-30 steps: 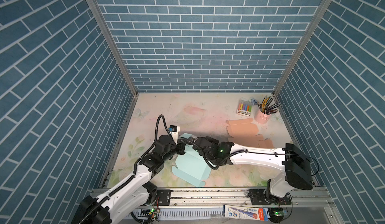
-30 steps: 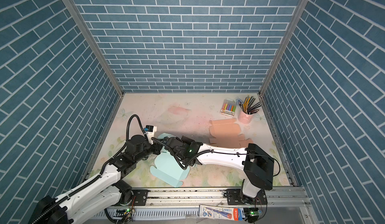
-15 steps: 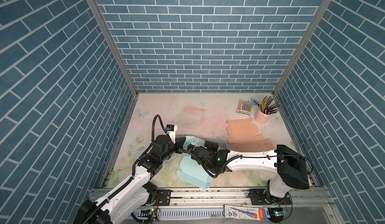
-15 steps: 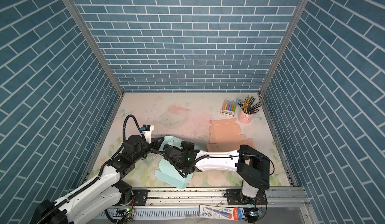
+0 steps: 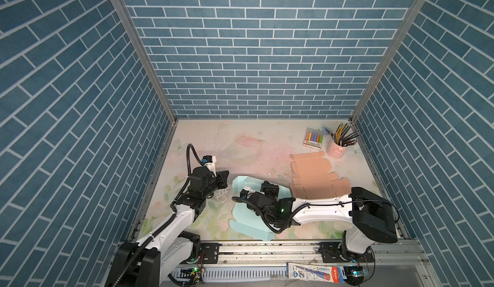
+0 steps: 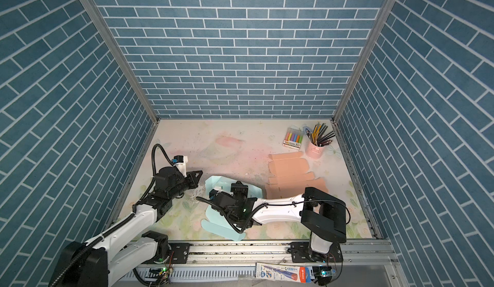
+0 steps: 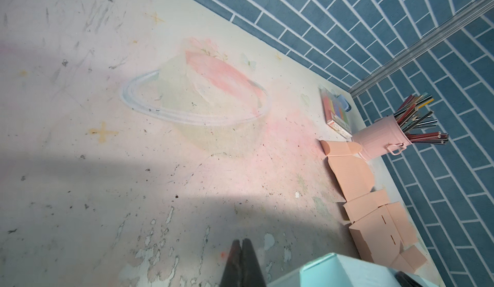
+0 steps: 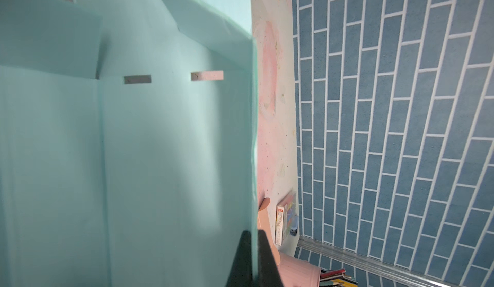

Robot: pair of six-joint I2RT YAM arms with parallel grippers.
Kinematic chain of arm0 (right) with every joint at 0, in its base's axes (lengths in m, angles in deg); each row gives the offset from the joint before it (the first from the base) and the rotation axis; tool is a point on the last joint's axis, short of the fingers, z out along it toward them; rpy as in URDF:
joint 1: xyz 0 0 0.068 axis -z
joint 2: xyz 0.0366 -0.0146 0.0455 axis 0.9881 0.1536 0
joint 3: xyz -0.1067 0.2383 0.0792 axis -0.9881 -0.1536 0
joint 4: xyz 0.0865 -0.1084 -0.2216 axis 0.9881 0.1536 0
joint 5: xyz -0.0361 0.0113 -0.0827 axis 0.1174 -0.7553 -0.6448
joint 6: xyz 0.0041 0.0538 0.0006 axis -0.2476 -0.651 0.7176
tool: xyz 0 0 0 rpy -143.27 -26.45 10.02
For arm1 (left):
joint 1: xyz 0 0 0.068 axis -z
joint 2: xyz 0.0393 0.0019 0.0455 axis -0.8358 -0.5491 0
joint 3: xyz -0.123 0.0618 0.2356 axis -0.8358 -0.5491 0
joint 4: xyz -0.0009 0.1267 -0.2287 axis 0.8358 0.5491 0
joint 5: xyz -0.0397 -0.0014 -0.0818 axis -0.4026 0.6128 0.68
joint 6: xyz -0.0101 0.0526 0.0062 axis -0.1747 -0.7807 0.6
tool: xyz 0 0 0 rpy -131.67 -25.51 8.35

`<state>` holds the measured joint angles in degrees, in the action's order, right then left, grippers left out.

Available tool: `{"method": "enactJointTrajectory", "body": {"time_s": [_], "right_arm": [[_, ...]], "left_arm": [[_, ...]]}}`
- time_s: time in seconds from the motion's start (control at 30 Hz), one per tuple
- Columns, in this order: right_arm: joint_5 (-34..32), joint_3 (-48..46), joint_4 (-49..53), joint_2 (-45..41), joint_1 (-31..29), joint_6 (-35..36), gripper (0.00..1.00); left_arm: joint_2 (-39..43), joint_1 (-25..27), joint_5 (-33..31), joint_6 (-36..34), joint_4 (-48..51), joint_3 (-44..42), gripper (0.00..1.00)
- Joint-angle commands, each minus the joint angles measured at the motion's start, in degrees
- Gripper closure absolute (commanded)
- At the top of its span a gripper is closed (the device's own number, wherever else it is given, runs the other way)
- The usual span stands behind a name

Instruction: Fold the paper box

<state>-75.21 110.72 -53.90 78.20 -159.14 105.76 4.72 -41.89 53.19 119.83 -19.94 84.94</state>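
Near the front middle of the bench (image 5: 240, 144) lies a pale mint paper box (image 5: 250, 225), half made: part flat sheet, part raised walls. In both top views its near panel rests flat on the bench, with a small rounded tab at the left corner, while the far part stands up as a low wall with cut corners.

The right wrist view is mostly filled by the inside of the box. It shows smooth pale card, long creases, two short slots cut along one fold, and a side wall standing upright. The right fingers (image 8: 244, 248) are clenched on the edge of that wall, one on each side of the card. The right arm reaches in from the right and hides the box's middle in the top views.

The left fingers (image 5: 223, 177) are pressed together with nothing between them. They sit just left of the box's far corner, apart from it, over bare bench.

Flat peach card sheets (image 5: 312, 176) lie to the right of the box. Just beyond them, in the far right corner, are a pink cup of pencils (image 5: 337, 149) and a pack of crayons (image 5: 313, 138).
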Motion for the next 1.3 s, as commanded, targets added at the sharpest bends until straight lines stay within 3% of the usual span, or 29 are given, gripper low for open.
{"method": "enactJointTrajectory", "body": {"time_s": [0.0, 0.17, 0.4, 0.83, 1.27], "right_arm": [[-1.5, -1.3, -6.8, -1.5, -0.4, 7.6, 1.0], [1.1, -1.1, -9.5, -1.3, 0.1, 9.7, 1.0], [2.0, -0.9, -11.0, -0.3, 0.8, 11.4, 1.0], [2.0, -2.8, -15.7, 0.9, 1.3, 15.8, 1.0], [1.0, -9.2, -28.7, 2.2, 0.1, 25.0, 1.0]], "left_arm": [[-2.3, -0.5, 0.0, -1.0, -3.5, -1.2, 1.0], [-6.1, -0.1, 2.6, -1.8, -7.4, -3.1, 0.99], [-7.1, 2.6, 3.1, -2.0, -8.8, -5.7, 0.83], [-0.1, 7.0, 3.0, -1.6, -6.5, -8.6, 0.71], [4.2, 10.0, 2.5, -0.2, -8.9, -13.3, 0.66]]}}
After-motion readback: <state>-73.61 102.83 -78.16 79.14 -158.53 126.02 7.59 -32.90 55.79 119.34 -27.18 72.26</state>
